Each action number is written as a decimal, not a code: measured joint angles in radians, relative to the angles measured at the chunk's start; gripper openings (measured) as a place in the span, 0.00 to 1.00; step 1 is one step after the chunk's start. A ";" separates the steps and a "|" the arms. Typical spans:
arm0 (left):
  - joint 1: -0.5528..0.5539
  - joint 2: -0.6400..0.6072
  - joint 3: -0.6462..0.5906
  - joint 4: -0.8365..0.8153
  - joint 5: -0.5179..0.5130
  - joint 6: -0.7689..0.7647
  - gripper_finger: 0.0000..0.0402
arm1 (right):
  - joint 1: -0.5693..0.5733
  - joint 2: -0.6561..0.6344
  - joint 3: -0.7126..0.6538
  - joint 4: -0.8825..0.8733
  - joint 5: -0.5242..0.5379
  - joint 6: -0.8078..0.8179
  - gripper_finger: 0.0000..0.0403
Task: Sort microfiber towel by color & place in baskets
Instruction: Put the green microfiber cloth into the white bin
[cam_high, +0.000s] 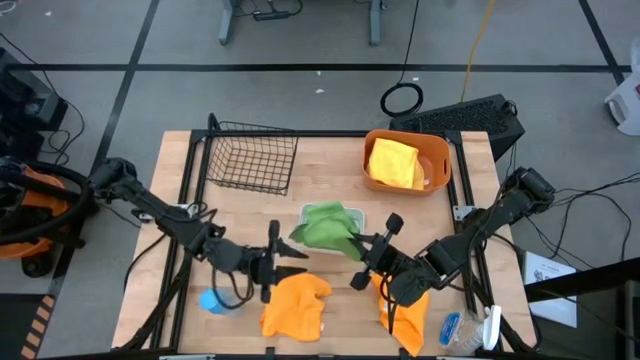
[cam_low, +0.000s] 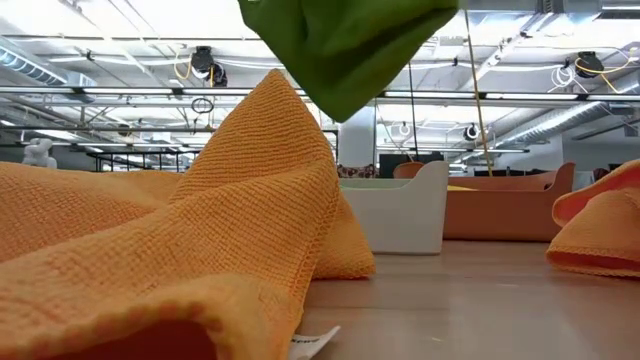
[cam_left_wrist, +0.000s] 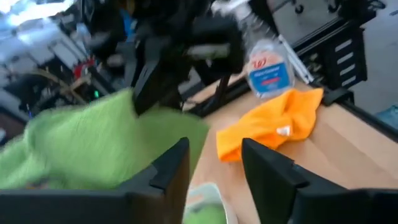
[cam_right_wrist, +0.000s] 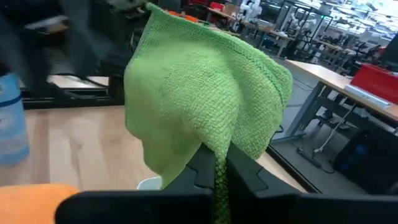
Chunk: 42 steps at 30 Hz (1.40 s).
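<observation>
One soft green microfiber cloth (cam_right_wrist: 205, 106) pinched between the clenched fingers of the right gripper (cam_high: 371, 262), hanging over the small white rectangular tray (cam_low: 405, 215), where a second green cloth (cam_high: 322, 214) already lies. Left gripper (cam_high: 272, 262) just beside, fingers parted and empty, above the crumpled orange cloth (cam_high: 295, 306) at the near edge. Another orange cloth (cam_high: 402, 308) under the right arm; yellow cloths (cam_high: 394, 163) in the rounded orange plastic tub (cam_high: 437, 148); black wire-mesh basket (cam_high: 250, 156) apparently bare. Likely risk: releasing too early, leaving a corner draped over the tray rim. Also close quarters between both arms, risking contact.
</observation>
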 joint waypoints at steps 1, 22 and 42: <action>-0.008 0.004 0.000 0.016 0.000 0.016 0.41 | -0.004 -0.003 0.000 0.007 -0.004 -0.006 0.01; 0.119 0.113 0.000 0.171 -0.411 0.260 0.91 | -0.096 -0.013 0.001 0.026 -0.150 -0.014 0.01; 0.175 0.112 0.000 -0.067 -0.337 0.135 0.15 | -0.132 -0.013 0.001 0.028 -0.375 -0.039 0.02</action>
